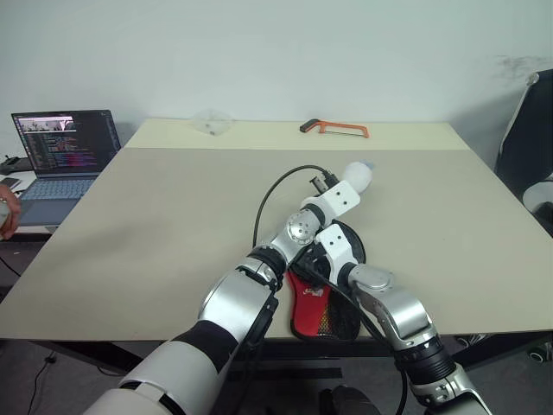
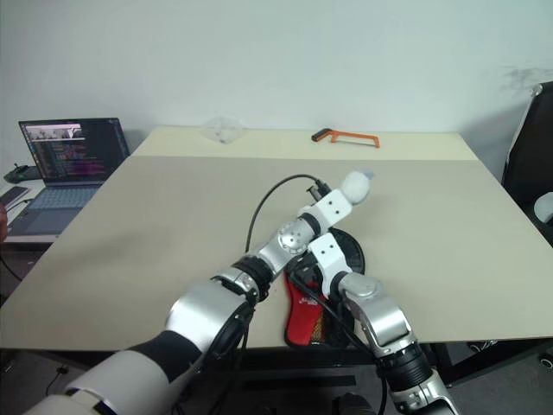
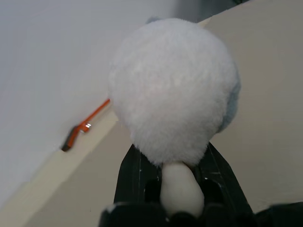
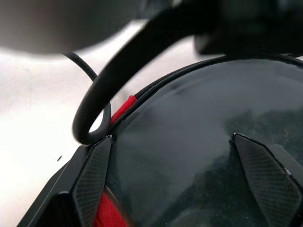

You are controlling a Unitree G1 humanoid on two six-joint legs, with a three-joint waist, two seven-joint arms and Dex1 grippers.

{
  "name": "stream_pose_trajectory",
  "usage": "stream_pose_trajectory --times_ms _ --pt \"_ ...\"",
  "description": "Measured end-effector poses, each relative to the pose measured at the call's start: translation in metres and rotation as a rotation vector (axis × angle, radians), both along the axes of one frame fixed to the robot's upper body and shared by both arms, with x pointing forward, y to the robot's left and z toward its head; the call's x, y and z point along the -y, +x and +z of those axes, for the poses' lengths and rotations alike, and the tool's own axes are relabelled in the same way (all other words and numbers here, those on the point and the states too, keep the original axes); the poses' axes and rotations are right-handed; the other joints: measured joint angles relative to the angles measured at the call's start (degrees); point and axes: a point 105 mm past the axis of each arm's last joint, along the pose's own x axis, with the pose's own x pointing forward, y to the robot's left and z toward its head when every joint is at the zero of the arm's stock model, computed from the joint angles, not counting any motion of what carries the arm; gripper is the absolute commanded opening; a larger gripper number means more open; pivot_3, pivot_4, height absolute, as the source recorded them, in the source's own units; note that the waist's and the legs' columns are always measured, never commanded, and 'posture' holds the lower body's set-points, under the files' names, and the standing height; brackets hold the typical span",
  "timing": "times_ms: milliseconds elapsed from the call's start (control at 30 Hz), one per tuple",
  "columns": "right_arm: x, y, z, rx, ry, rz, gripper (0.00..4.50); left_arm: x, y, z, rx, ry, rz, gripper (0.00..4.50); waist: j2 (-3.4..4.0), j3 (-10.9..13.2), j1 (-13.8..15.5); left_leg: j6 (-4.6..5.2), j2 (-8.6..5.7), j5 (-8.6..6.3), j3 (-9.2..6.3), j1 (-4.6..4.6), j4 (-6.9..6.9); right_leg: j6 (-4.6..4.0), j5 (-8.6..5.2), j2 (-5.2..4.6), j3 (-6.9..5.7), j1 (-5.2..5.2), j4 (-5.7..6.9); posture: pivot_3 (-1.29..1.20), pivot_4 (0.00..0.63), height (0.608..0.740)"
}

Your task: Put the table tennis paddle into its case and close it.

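The case (image 1: 321,309) lies at the table's near edge under both arms, black fabric with a red band and a mesh pocket. Its round dark end (image 4: 199,142) is under my right gripper (image 4: 169,142). That gripper is open, with one finger (image 4: 94,175) on each side over the glossy panel. A red tab (image 4: 124,107) sits on the case's rim. My left gripper (image 3: 182,163) is shut on the stem of a white fluffy ball (image 1: 359,175) and holds it above the table, just past the case. The table tennis paddle is hidden.
An orange hacksaw (image 1: 335,128) and a clear plastic piece (image 1: 212,123) lie at the table's far edge. An open laptop (image 1: 65,151) stands on a side desk to the left, with a person's hand (image 1: 5,214) near it. A black chair (image 1: 529,147) stands at the right. A black cable (image 1: 281,186) loops over my left wrist.
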Motion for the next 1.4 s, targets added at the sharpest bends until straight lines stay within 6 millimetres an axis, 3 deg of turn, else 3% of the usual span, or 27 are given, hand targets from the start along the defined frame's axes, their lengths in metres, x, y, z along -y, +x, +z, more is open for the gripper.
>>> stream_pose_trajectory --times_ms 233,533,933,1133,1400 --pt "0.001 0.0 -0.003 -0.015 -0.007 -0.005 4.5 0.015 -0.016 -0.013 -0.178 0.022 -0.216 0.29 0.04 -0.05 0.06 0.02 -0.02 -0.01 -0.09 0.24 0.0 0.04 -0.04 0.05 -0.09 0.41 -0.12 0.0 0.15 0.74" --pt "-0.005 -0.001 -0.003 -0.022 0.005 0.008 4.5 0.004 -0.015 -0.017 -0.242 0.084 -0.258 0.29 0.05 -0.06 -0.39 0.02 0.06 -0.01 -0.11 0.28 -0.01 0.06 -0.06 0.09 -0.09 0.49 -0.15 0.0 0.15 0.74" --pt "-0.01 0.0 -0.003 -0.032 0.011 0.022 4.5 -0.011 -0.013 -0.025 -0.325 0.136 -0.28 4.41 0.08 -0.08 -0.64 0.02 0.15 -0.01 -0.09 0.3 -0.03 0.06 -0.07 0.11 -0.06 0.49 -0.12 0.0 0.15 0.74" --pt "-0.01 0.0 -0.003 -0.037 0.016 0.019 4.5 -0.033 -0.002 -0.021 -0.275 0.163 -0.203 4.47 0.08 -0.09 -0.58 0.02 0.14 -0.01 -0.1 0.37 -0.01 0.06 -0.07 0.1 -0.07 0.55 -0.1 0.0 0.15 0.74" --pt "-0.009 0.0 -0.003 -0.039 0.025 0.017 4.5 -0.049 -0.004 0.001 -0.227 0.107 -0.3 4.47 0.09 -0.09 -0.58 0.02 0.15 -0.01 -0.11 0.38 -0.02 0.06 -0.07 0.07 -0.08 0.55 -0.12 0.0 0.15 0.74"
